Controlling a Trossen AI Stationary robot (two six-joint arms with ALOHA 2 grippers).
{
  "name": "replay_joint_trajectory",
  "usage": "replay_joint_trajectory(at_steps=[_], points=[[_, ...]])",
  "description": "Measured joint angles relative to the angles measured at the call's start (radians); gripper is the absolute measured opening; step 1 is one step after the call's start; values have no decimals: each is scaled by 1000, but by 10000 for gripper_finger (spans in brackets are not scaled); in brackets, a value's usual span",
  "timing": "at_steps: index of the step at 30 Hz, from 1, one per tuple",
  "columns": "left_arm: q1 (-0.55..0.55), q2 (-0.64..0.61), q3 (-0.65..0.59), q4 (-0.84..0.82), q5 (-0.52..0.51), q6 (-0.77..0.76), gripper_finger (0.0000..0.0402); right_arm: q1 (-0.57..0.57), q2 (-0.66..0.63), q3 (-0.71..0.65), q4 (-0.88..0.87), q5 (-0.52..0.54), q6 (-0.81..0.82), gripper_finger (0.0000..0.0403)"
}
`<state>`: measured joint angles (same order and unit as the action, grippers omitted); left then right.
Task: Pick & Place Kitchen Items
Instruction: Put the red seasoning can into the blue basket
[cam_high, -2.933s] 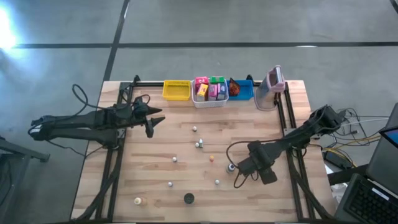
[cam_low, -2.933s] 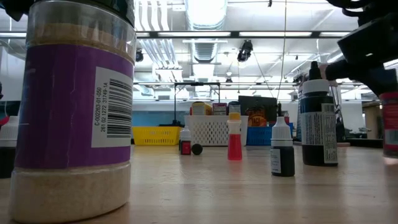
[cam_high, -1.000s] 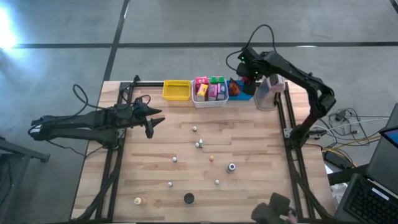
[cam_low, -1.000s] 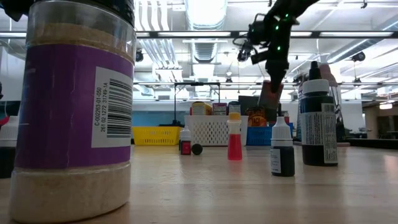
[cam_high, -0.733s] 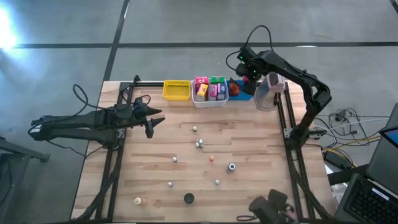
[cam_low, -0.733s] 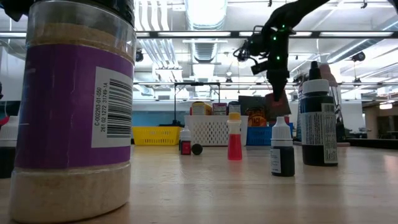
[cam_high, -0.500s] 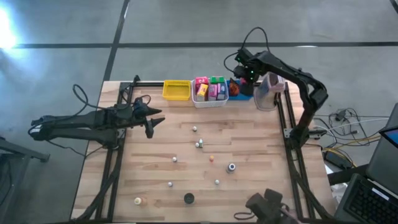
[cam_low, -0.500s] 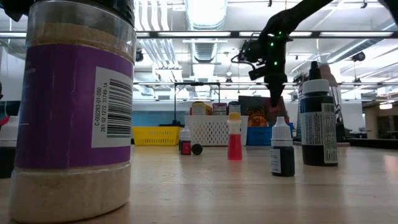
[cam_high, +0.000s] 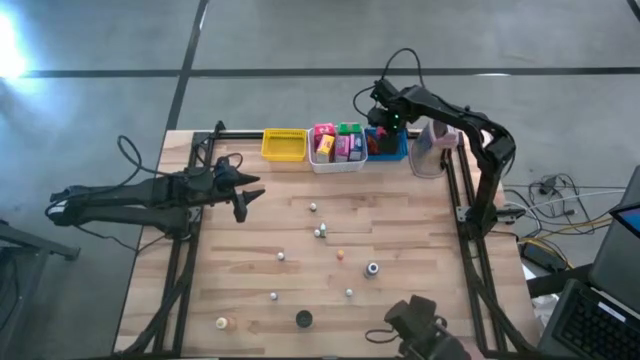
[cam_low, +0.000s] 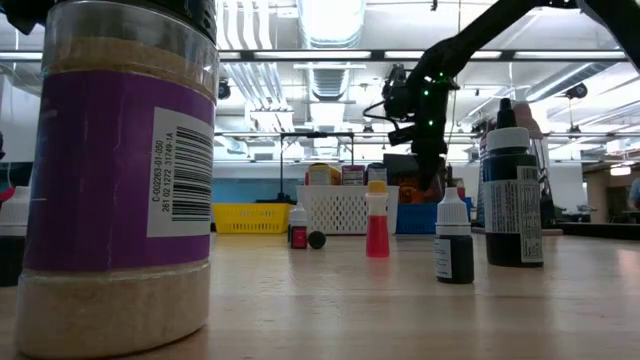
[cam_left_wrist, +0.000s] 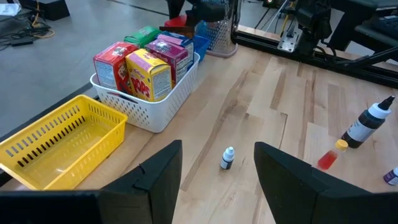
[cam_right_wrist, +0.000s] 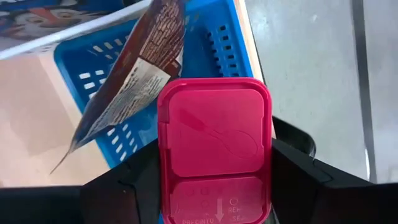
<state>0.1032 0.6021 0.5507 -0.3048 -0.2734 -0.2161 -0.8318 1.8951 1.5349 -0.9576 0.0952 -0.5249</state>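
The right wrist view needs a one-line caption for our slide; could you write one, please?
Right gripper holding a pink-lidded container above the blue bin, where a brown packet already lies.

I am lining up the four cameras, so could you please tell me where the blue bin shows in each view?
High view: blue bin at the table's far edge, right of the white basket.
Low view: blue strip right of the basket.
Left wrist view: blue corner behind the basket.
Right wrist view: fills the upper picture.
Shared landmark: the white basket.

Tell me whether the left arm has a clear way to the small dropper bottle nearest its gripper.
Probably yes: the left gripper is open, and only bare table lies between it and the small dropper bottle.
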Motion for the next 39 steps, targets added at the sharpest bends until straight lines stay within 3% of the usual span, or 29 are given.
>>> replay_joint_trajectory(at_steps=[5,14,22,27,39], points=[[0,0,0,-3,0,-1,207,-1,38,-2,20,-2,-45,235],[0,0,0,-4,0,-5,207,-8,105,3,33,1,-92,214],[0,0,0,-3,0,-5,207,-6,92,-3,82,10,-137,276],[0,0,0,-3,0,-5,207,-7,79,-3,78,16,-128,291],[0,0,0,-3,0,-5,207,-2,-33,-2,60,9,-88,268]])
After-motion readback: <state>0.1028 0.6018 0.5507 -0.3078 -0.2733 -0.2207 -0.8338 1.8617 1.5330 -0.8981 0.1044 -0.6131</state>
